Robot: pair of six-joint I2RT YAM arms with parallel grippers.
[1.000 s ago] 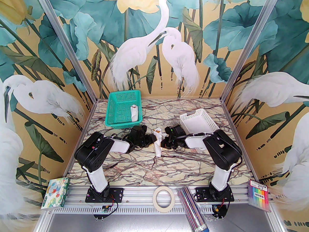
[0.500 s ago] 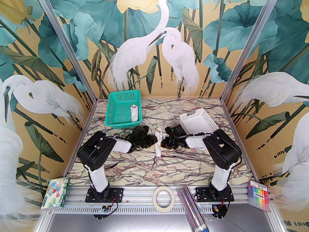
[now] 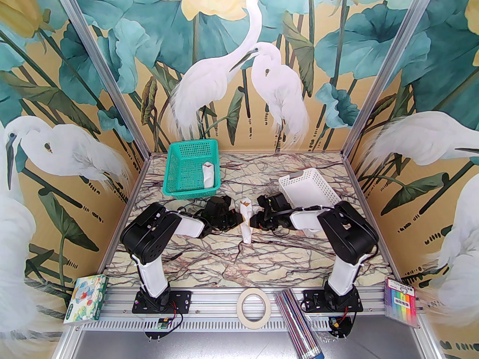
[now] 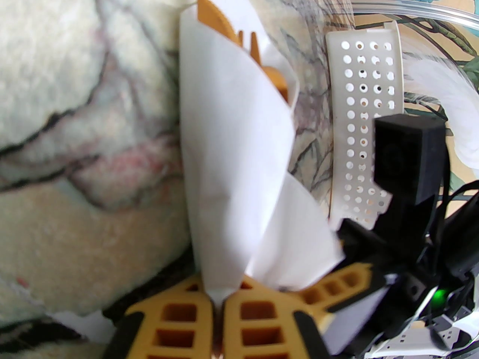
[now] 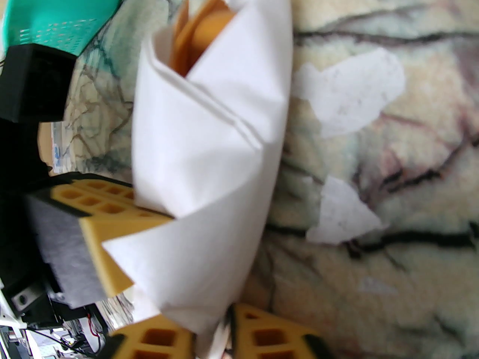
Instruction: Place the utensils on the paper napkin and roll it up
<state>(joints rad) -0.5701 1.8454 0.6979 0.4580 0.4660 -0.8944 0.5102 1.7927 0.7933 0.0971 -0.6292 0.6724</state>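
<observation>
Since the earlier frame, the left claw (image 4: 219, 305) is closed onto the rolled paper napkin (image 4: 232, 155), held lengthwise at mid-table (image 3: 224, 260) between both claws, utensils (image 4: 220, 17) pointed away; the right claw (image 5: 211, 335) is closed onto it too.

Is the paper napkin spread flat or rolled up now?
Rolled up. The paper napkin forms a white cone-shaped roll, and the orange utensils stick out of its open end.

Overhead overview; wrist close-ups of napkin (image 4: 232, 170)
</observation>
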